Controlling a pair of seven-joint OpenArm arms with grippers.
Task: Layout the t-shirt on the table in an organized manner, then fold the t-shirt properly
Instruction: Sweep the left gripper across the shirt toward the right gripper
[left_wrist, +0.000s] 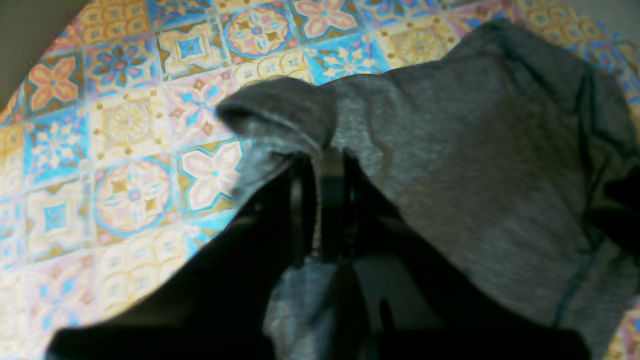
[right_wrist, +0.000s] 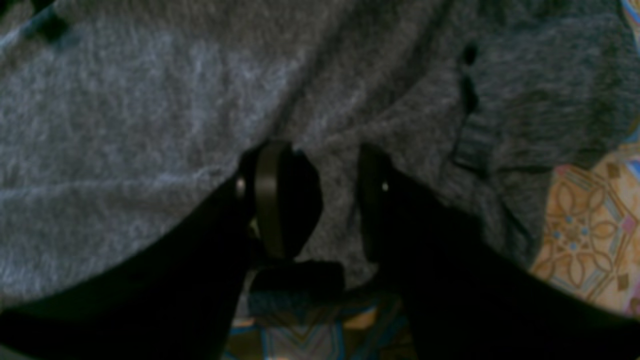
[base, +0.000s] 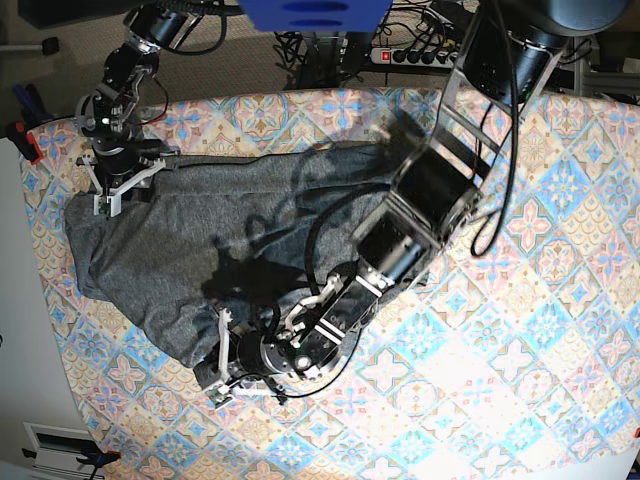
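The dark grey t-shirt (base: 230, 230) lies crumpled across the left half of the patterned table (base: 520, 350). My left gripper (base: 222, 375) is at the shirt's near edge, shut on a fold of grey fabric (left_wrist: 475, 150). In the left wrist view the cloth drapes over the gripper (left_wrist: 327, 165) above the tiles (left_wrist: 125, 125). My right gripper (base: 122, 188) is at the shirt's far left corner. In its wrist view the jaws (right_wrist: 335, 195) stand apart, with the shirt (right_wrist: 150, 100) filling the gap between the fingers and table cloth (right_wrist: 585, 235) showing at the right.
The left arm's long body (base: 430, 190) crosses over the shirt's right part from the back. A power strip with cables (base: 420, 50) lies behind the table. The table's left edge (base: 40, 300) runs close beside the shirt. Bare patterned cloth spreads to the right.
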